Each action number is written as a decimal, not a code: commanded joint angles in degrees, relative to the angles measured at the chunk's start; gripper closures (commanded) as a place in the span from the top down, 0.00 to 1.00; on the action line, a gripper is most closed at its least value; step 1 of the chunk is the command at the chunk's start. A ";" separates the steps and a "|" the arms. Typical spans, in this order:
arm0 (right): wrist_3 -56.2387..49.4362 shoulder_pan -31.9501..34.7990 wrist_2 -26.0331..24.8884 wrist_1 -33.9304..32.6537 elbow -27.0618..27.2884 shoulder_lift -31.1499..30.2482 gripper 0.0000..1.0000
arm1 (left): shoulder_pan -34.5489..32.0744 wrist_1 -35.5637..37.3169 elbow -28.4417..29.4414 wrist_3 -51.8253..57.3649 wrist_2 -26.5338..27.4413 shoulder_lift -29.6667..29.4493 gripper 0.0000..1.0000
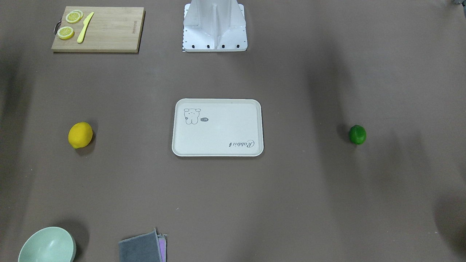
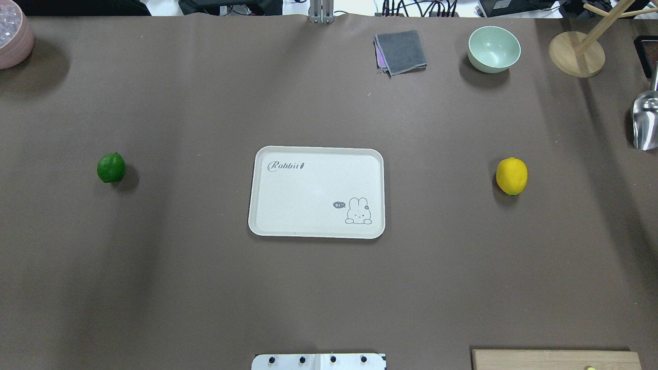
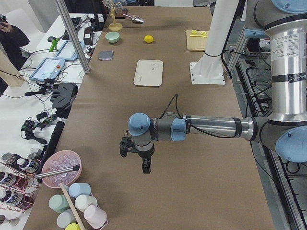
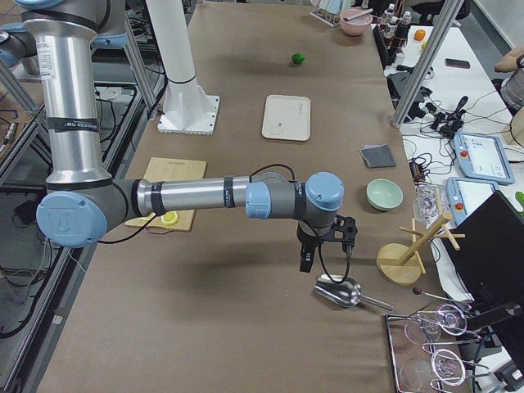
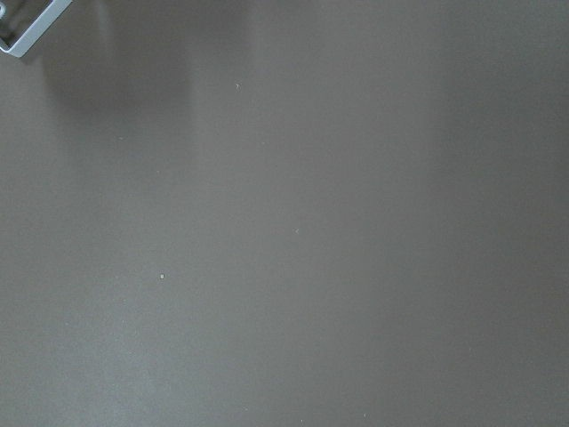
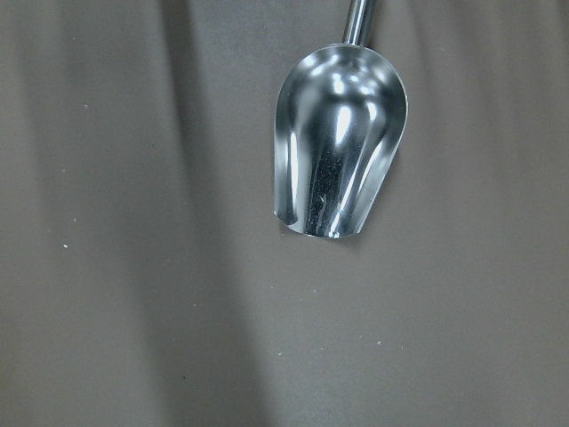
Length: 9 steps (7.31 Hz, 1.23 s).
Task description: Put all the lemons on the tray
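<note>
Two fruits flank the tray (image 1: 225, 131) (grey "Rabbit" script), both well apart from it: yellow lemon (image 1: 80, 135) on the robot's right, green lemon (image 1: 357, 134) on its left. Left gripper (image 3: 145, 168) and right gripper (image 4: 304, 264) hang above the table's ends; open or closed, I cannot tell.

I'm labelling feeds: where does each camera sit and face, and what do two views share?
Front-facing: across table, facing pedestal; no arms.
Overhead: behind robot, looking down; pedestal's foot only.
Exterior left: robot's left end; left arm near.
Exterior right: opposite end; right arm near.
Left wrist: down on table.
Right wrist: down on metal scoop; neither shows fingers.
First two share tray, yellow lemon, green lemon.
</note>
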 commanded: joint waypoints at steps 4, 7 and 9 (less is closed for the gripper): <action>0.13 -0.02 0.71 0.09 -0.11 -0.15 0.99 | -0.18 -0.16 1.37 -0.09 -0.18 -0.14 0.98; 3.36 -1.41 2.63 0.00 0.16 0.90 0.99 | 0.26 -0.52 1.55 -2.36 -0.18 -1.80 0.98; 5.92 -5.44 3.00 0.09 0.07 3.00 0.99 | 4.64 -0.52 1.65 -10.96 -2.18 -6.11 0.98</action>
